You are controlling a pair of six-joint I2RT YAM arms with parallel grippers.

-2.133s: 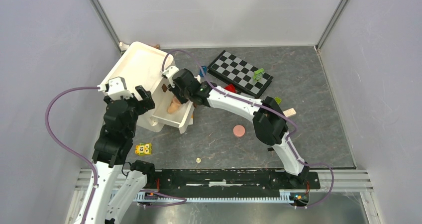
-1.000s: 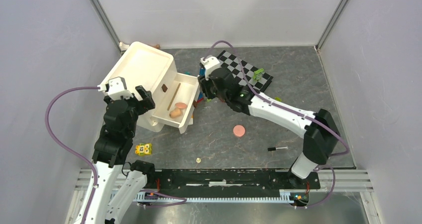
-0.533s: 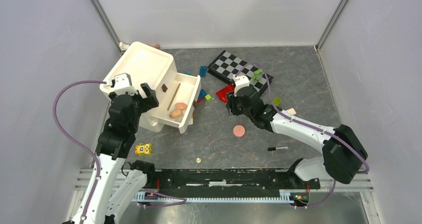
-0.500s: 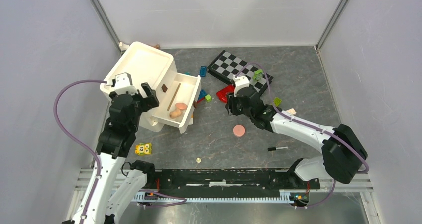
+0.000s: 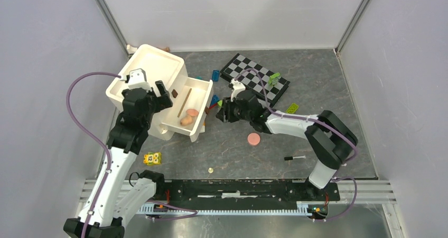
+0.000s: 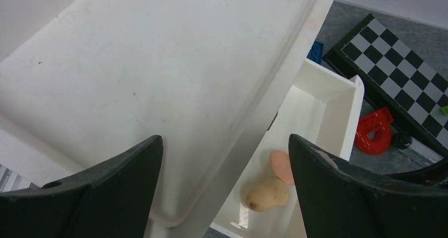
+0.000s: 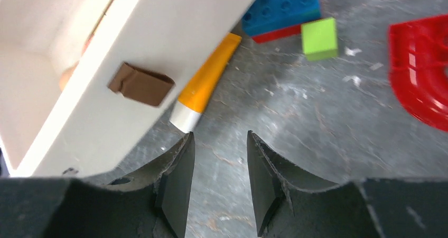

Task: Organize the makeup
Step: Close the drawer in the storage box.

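Right gripper (image 7: 218,143) swung back to orange tube (image 7: 208,84), jaws part-open, empty; left gripper (image 6: 224,141) spread wide.

Bare tabletop (image 7: 327,153) lies open between the fingers of the right gripper (image 7: 218,140) and off to its right. Just ahead, the orange tube (image 7: 208,82) hugs the drawer front (image 7: 95,116) at left, and a red brick (image 7: 422,74) walls the far right.

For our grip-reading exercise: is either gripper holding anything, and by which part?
Nothing is held. The left gripper stands open over the white organizer; the right gripper is open and empty, near the orange tube.
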